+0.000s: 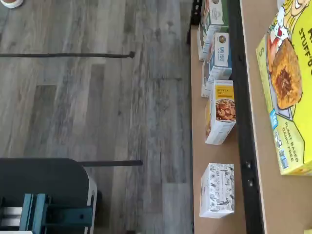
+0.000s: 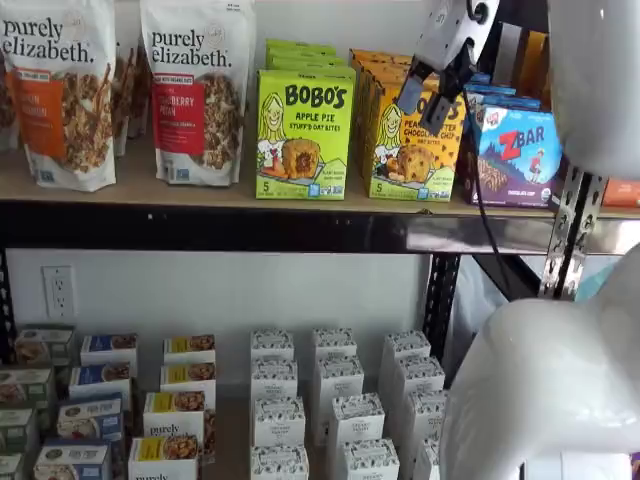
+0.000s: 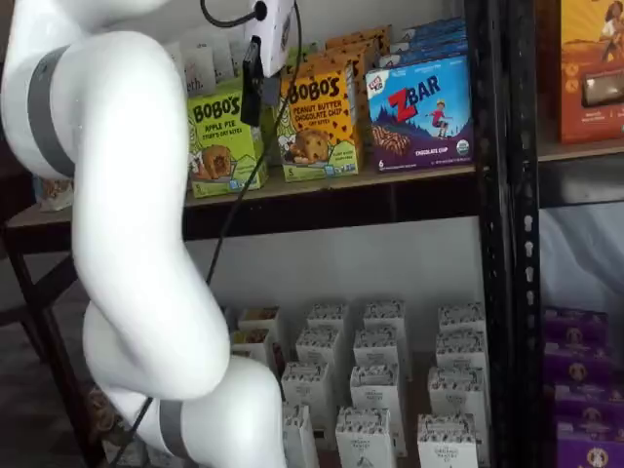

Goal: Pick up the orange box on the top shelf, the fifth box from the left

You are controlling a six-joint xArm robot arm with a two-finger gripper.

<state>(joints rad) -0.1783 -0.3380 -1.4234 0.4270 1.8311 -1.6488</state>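
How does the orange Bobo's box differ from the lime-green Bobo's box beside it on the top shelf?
The orange box is yellow-orange and reads Peanut Butter Chocolate Chip; the lime-green box reads Apple Pie. In one shelf view the pincer and its cable overlap the orange box, while the lime-green box shows almost whole. Both stand upright at the front of the top shelf, each with a cartoon girl.

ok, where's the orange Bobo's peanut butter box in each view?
Wrist view: not in it; the yellow-green carton there looks like the Apple Pie box.
Shelf view: orange box on the top shelf, right of center, partly behind the gripper.
Shelf view: orange box, upper middle.
Shared landmark: blue ZBar box at its right.
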